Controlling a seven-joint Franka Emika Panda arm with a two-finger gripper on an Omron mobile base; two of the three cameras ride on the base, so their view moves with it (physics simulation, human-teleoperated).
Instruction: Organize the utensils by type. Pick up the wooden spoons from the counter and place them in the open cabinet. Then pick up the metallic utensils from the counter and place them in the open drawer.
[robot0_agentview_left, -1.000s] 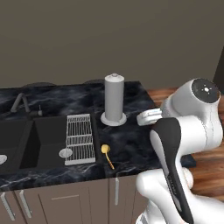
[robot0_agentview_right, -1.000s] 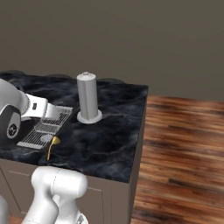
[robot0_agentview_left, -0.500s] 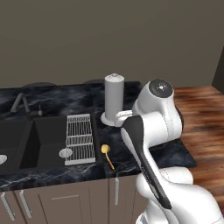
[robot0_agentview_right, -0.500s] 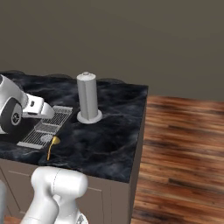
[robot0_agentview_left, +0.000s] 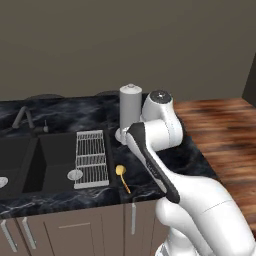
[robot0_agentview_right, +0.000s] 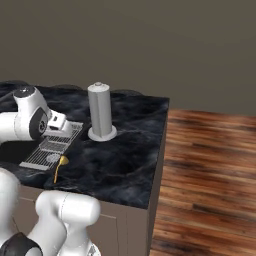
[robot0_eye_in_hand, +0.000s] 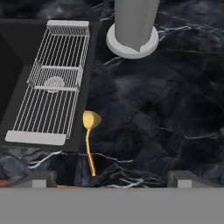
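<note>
Because the gripper (robot0_eye_in_hand: 109, 177) hangs spread above it, the thin metallic utensil (robot0_eye_in_hand: 89, 142) beside the sink rack (robot0_eye_in_hand: 50, 100) may skid on the glossy counter (robot0_eye_in_hand: 162, 113).

golden utensil (robot0_agentview_right: 60, 164) on counter (robot0_agentview_right: 125, 165), beside rack (robot0_agentview_right: 52, 145)

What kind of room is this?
Most likely a kitchen: a black marble counter with a sink, a wire rack, base cabinets and a golden utensil beside the rack.
</note>
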